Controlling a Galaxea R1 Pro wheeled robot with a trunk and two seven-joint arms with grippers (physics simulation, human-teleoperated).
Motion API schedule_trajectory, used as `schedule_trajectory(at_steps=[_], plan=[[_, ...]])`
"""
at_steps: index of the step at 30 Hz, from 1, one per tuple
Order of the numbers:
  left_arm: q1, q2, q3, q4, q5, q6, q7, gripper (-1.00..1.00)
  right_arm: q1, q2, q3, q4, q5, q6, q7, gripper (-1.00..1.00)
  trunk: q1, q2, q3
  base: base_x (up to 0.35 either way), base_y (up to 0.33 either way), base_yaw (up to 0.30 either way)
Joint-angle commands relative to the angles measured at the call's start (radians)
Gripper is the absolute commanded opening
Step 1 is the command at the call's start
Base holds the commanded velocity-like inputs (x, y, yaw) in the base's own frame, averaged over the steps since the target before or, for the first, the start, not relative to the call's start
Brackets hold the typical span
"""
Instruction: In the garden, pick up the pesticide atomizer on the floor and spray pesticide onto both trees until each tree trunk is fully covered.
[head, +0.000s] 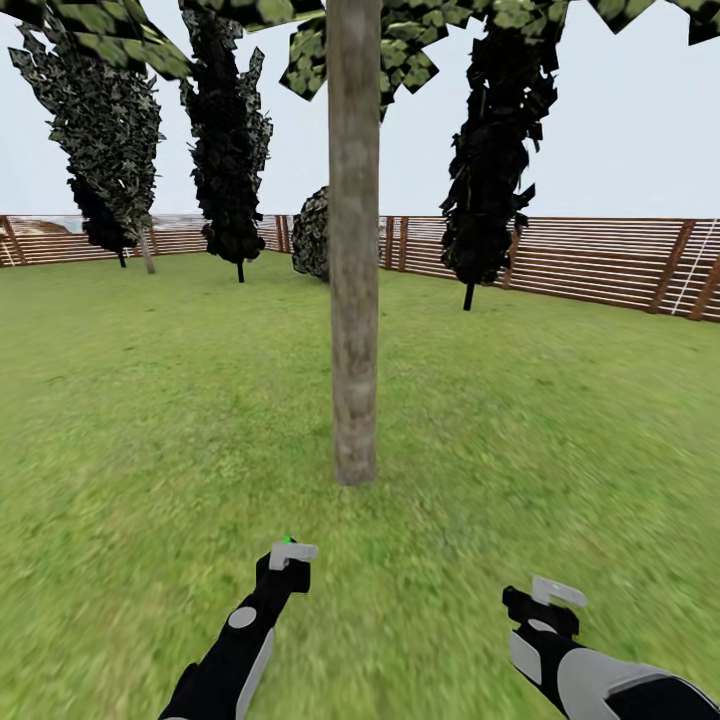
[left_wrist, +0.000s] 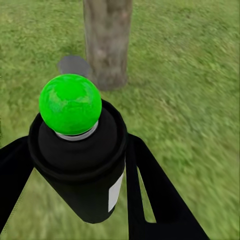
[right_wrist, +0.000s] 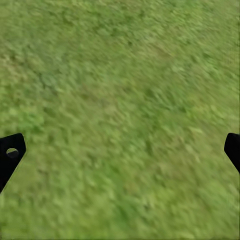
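A tree trunk (head: 354, 300), straight and grey-brown, rises from the lawn straight ahead, with blocky green canopy (head: 400, 40) at the top edge. My left gripper (head: 290, 560) is shut on the pesticide atomizer (head: 287, 541), whose green tip peeks above the fingers and which is held short of the trunk's base. In the left wrist view the atomizer (left_wrist: 75, 150) is a black can with a round green cap, held between the black fingers (left_wrist: 150, 190) and facing the tree trunk (left_wrist: 107, 40). My right gripper (head: 545, 600) hangs open over bare grass, its fingertips (right_wrist: 10, 152) wide apart.
Lawn (head: 560, 430) spreads all around the trunk. Dark conifers (head: 230, 130) and a round bush (head: 312, 235) stand near the brown slat fence (head: 600, 260) at the back. A grey patch (left_wrist: 74, 65) lies beside the trunk's base.
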Motion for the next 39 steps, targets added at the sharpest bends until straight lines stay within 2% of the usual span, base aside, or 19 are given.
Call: schedule_trajectory(at_steps=[1,3,5,7,10,20,29,39], plan=[[-0.001,-0.001,0.007,0.001,-0.01,-0.004,-0.007,-1.0,0.0,0.002,0.009,0.004,-0.009,-0.006,0.001,1.0,0.001,-0.001,-0.002,0.35,0.166,0.0],[-0.001,-0.001,0.001,0.011,-0.011,-0.003,-0.007,-1.0,0.003,0.005,0.009,0.004,-0.009,-0.006,0.001,1.0,0.001,-0.001,-0.002,0.35,0.166,0.0],[-0.001,-0.001,-0.025,0.025,-0.011,-0.003,-0.007,-1.0,0.005,0.007,0.009,0.004,-0.009,-0.006,0.001,1.0,0.001,-0.001,-0.002,0.35,0.166,0.0],[-0.001,-0.001,-0.08,0.035,-0.01,-0.003,-0.006,-1.0,0.006,0.011,0.009,0.004,-0.009,-0.006,0.001,1.0,0.001,-0.001,-0.002,0.35,0.166,0.0],[-0.001,-0.001,-0.102,0.039,-0.011,-0.003,-0.006,-1.0,0.007,0.013,0.009,0.004,-0.009,-0.006,0.001,1.0,0.001,-0.001,-0.002,0.35,0.166,0.0],[-0.001,-0.001,-0.118,0.041,-0.011,-0.004,-0.008,-1.0,0.008,0.013,0.008,0.004,-0.009,-0.006,0.001,1.0,0.001,-0.001,-0.002,0.35,0.166,-0.012],[-0.001,-0.001,-0.117,0.042,-0.011,-0.004,-0.007,-1.0,0.008,0.013,0.007,0.004,-0.009,-0.006,0.001,1.0,0.001,-0.001,-0.002,0.35,0.165,-0.132],[-0.001,-0.001,-0.117,0.043,-0.011,-0.004,-0.008,-1.0,0.008,0.013,0.007,0.004,-0.009,-0.006,0.001,1.0,0.001,-0.001,-0.002,0.35,0.116,-0.232]])
